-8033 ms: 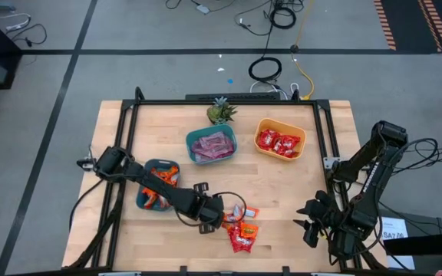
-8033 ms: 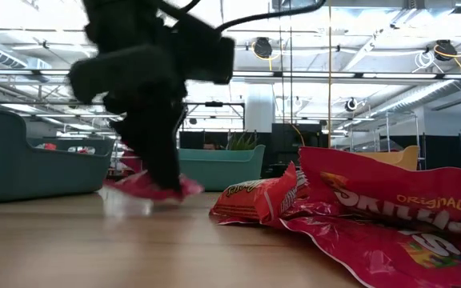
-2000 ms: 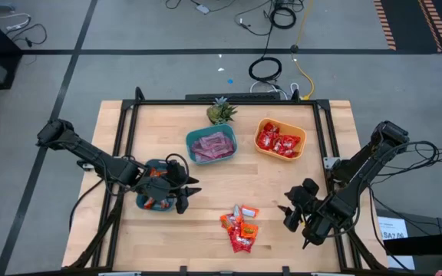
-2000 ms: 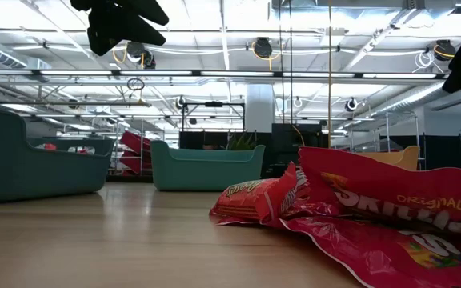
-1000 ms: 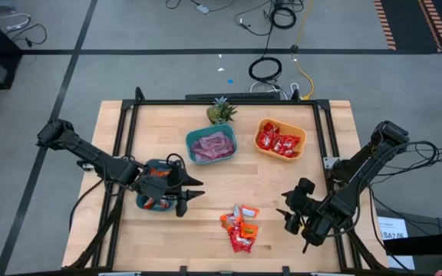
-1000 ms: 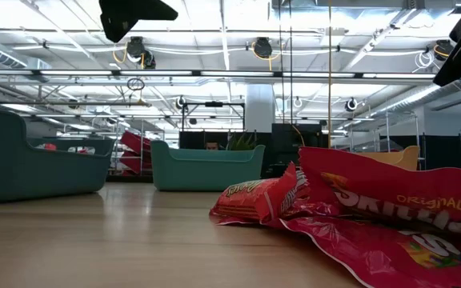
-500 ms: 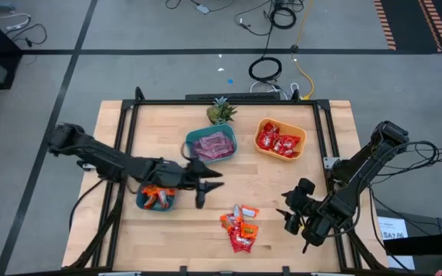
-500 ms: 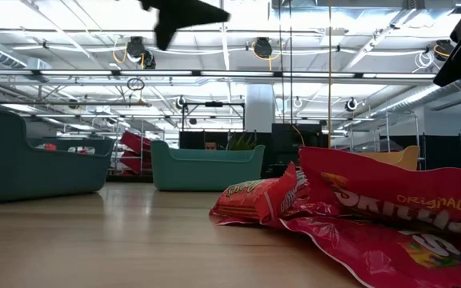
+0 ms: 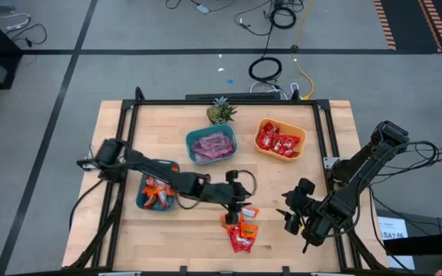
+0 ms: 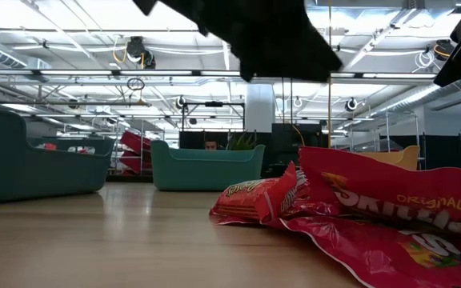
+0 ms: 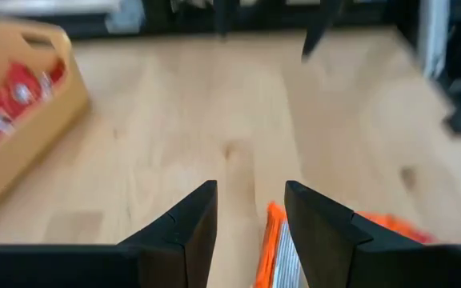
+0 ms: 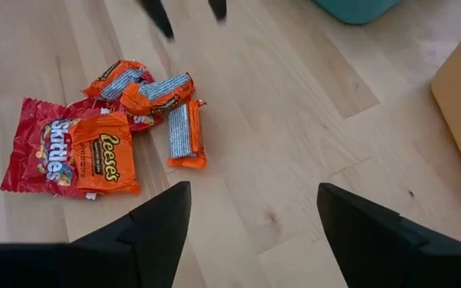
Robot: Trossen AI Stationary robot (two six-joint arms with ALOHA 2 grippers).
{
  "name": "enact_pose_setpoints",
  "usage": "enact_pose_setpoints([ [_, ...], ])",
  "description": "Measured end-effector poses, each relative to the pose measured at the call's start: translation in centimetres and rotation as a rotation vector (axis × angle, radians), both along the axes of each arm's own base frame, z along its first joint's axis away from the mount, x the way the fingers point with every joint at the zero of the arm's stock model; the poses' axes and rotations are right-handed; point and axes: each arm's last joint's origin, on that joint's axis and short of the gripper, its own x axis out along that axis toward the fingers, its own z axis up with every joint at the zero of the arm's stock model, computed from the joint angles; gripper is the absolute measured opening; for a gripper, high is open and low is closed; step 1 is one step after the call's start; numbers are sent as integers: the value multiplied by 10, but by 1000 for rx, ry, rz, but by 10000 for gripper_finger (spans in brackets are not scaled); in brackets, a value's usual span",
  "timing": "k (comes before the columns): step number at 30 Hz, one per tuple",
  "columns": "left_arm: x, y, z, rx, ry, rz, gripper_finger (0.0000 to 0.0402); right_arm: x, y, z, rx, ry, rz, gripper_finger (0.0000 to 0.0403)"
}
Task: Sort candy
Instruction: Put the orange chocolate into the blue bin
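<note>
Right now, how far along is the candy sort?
Mostly done: pink candies fill the teal bowl, red ones the yellow bowl, orange ones the dark bowl. In hand: nothing; the left pincer is open and empty above the loose pile, while the right pincer waits open beside it. Left: that pile of orange and red packs.

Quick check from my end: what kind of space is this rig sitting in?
Probably a big open lab or workshop: a wooden worktable inside a black frame, cables loose on the grey floor, and rows of ceiling lights over open racks.
</note>
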Motion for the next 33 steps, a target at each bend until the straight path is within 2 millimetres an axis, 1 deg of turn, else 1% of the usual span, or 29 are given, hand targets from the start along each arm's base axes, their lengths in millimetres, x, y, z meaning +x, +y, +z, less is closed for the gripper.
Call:
enact_pose_setpoints([
  [4,14,-4,-14,32,152,-12,157,0,0,0,2,2,2,263],
  [7,22,-7,-19,41,224,-19,157,0,1,-1,20,19,9,263],
  [13,37,-14,-28,16,231,-53,157,-1,2,-1,50,56,23,263],
  [19,39,-19,-54,-6,302,-106,157,-1,2,-1,52,56,24,263],
  [24,40,-20,-67,-3,323,-109,157,-1,2,-1,53,56,24,263],
  [33,42,-19,-81,8,352,-100,157,-1,2,-1,55,55,24,263],
])
